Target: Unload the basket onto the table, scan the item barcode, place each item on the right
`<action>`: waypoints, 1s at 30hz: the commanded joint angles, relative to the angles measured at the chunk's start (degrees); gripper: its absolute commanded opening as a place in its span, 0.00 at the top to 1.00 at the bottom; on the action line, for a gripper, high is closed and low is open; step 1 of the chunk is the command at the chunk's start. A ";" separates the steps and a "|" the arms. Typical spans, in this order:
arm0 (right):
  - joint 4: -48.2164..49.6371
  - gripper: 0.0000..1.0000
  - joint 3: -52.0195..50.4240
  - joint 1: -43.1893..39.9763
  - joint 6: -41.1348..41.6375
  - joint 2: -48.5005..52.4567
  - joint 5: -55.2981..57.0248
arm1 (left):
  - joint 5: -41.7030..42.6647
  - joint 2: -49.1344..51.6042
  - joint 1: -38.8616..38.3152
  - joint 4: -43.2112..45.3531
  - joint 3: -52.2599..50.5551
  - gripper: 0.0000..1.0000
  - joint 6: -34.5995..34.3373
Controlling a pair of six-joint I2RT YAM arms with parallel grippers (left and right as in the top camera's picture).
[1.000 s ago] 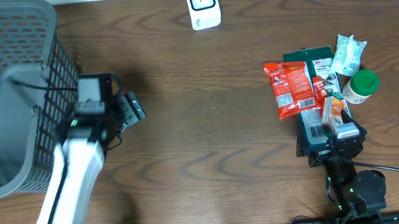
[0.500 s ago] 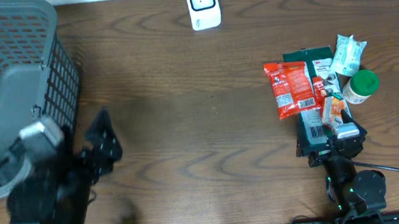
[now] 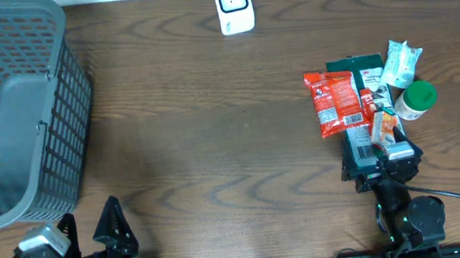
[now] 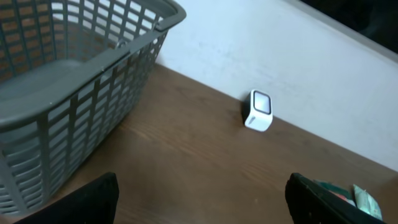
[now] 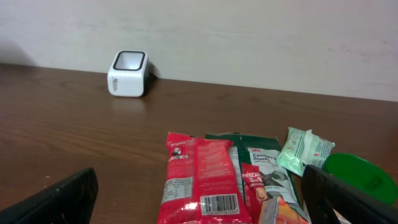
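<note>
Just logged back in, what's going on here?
Nothing is being handled. Both tools stand open and empty at the near edge: the left tool near the grey plastic mesh basket, the right tool facing the red snack packet and the pile around it. The small white scanner box sits untouched at the far edge.

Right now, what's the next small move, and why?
Probably ease the right fingers forward and down onto the red snack bag. They are open and empty, the bag lies straight ahead with its barcode up, and nothing is at the white scanner yet.
</note>
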 commanded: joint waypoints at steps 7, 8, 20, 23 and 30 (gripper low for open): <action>-0.20 0.01 -0.04 0.46 1.01 -0.28 -0.26 | -0.68 -8.72 0.35 8.68 -8.72 0.14 0.72; -0.20 0.01 -0.04 0.46 1.01 -0.28 -0.26 | -0.68 -8.52 0.35 10.97 -10.12 0.14 0.72; -0.20 0.01 -0.04 0.46 1.01 -0.28 -0.26 | 1.29 -8.61 0.33 60.48 -27.91 0.14 0.74; -0.20 0.01 -0.04 0.46 1.01 -0.28 -0.24 | 1.25 -8.61 0.35 64.83 -32.85 0.14 0.74; -0.20 0.01 -0.04 0.46 1.01 -0.28 -0.24 | 1.27 -8.63 0.35 74.77 -45.81 0.14 0.04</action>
